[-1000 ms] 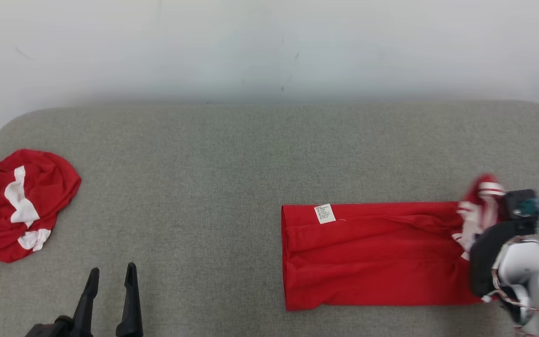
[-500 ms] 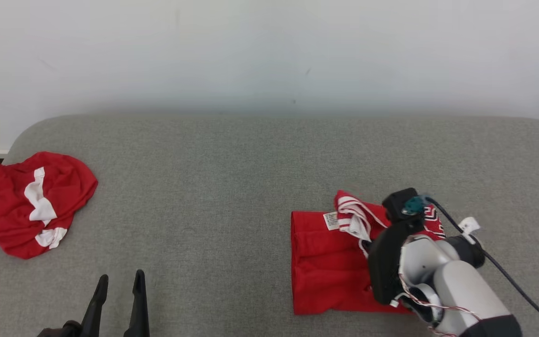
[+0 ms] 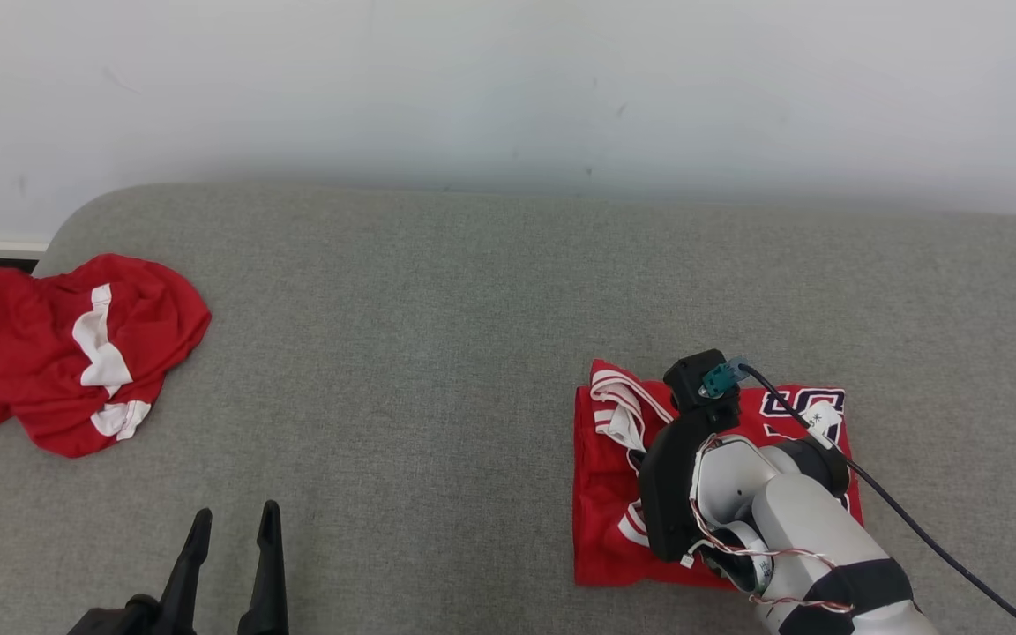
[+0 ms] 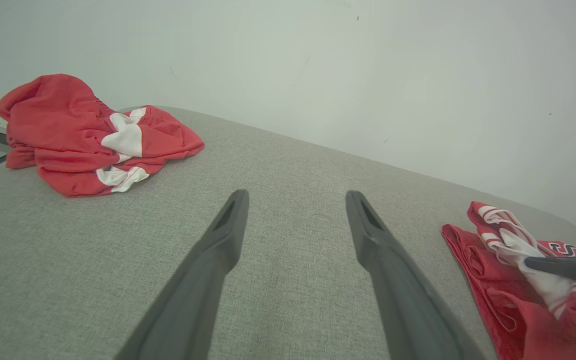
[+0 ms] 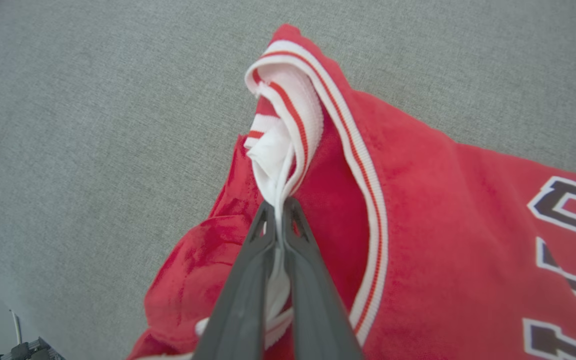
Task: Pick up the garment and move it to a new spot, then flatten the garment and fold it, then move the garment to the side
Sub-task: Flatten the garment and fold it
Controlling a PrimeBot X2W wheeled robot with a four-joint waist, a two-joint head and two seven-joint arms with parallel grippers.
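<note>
At the far left edge: a crumpled red cloth [image 3: 76, 353] with white patches is lying in a heap on the grey cushion [image 3: 437, 291], close to its rounded corner.
Left gripper [image 3: 236, 511]: is hovering low over bare cushion, right of the heap and well apart from it. Its two dark fingers are standing spread wide, with nothing between them.
Middle stretch: grey woven fabric is running back to a pale wall [image 3: 508, 88].
Garment [image 3: 601, 538]: a red jersey is lying folded into a roughly square stack on the right part of the cushion, well apart from the heap. Its left and near edges are resting flat on the fabric.
Striped trim [image 5: 288, 100]: a white ribbed band with thin red stripes is standing bunched at the garment's far left corner, rising above the layers beneath.
Right gripper [image 5: 279, 207]: is reaching across the garment from the near right. Its jaws are squeezing together on the white trim, and a sliver of cloth is showing between the fingers.
Wrist module [image 3: 689, 379]: a black block with a teal connector is sitting over the garment's far edge.
Right forearm [image 3: 790, 520]: pale casing is covering much of the garment's middle.
Lettering [image 5: 568, 200]: dark navy characters with white outlines are showing on the top layer, right of the trim.
</note>
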